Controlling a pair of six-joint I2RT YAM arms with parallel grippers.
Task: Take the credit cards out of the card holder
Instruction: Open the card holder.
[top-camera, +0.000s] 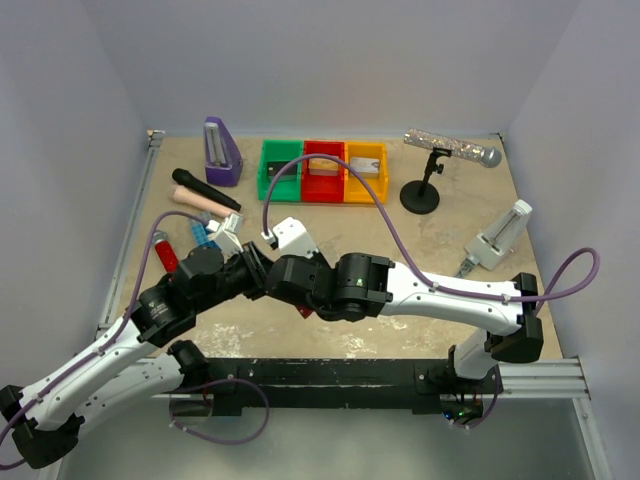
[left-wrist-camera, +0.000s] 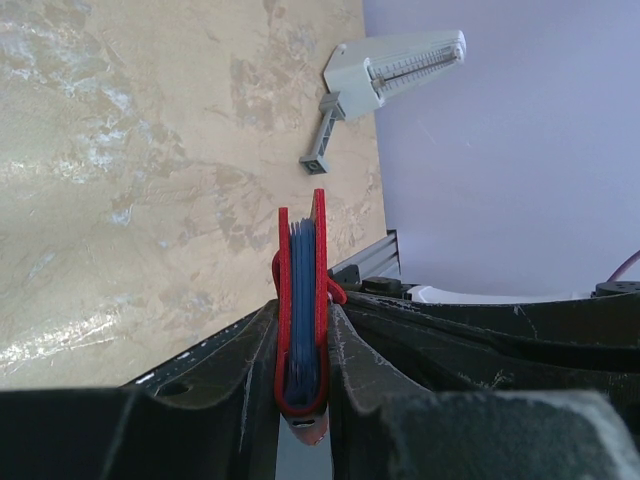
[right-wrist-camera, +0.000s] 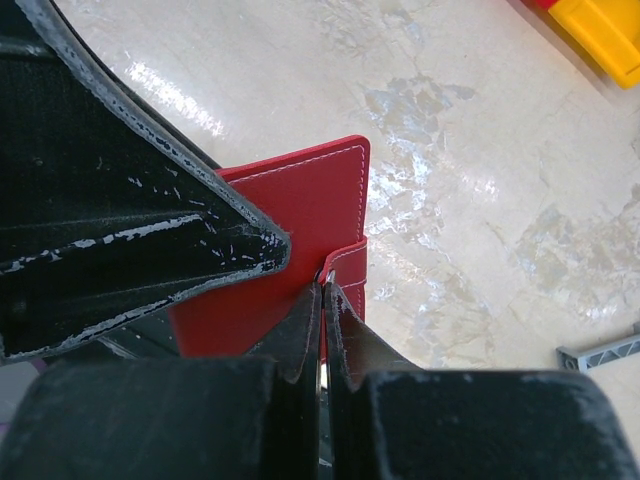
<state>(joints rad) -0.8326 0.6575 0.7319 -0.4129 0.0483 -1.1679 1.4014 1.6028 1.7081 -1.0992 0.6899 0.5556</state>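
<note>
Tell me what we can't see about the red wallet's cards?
Credit cards: the left wrist view shows the card holder edge-on in the left end effector; the blue layers inside can't be counted or told from lining.
Holder's face: in the right wrist view a black finger covers its left part; the right end effector hides part of the tab.
Top view: the arms cover it.
</note>
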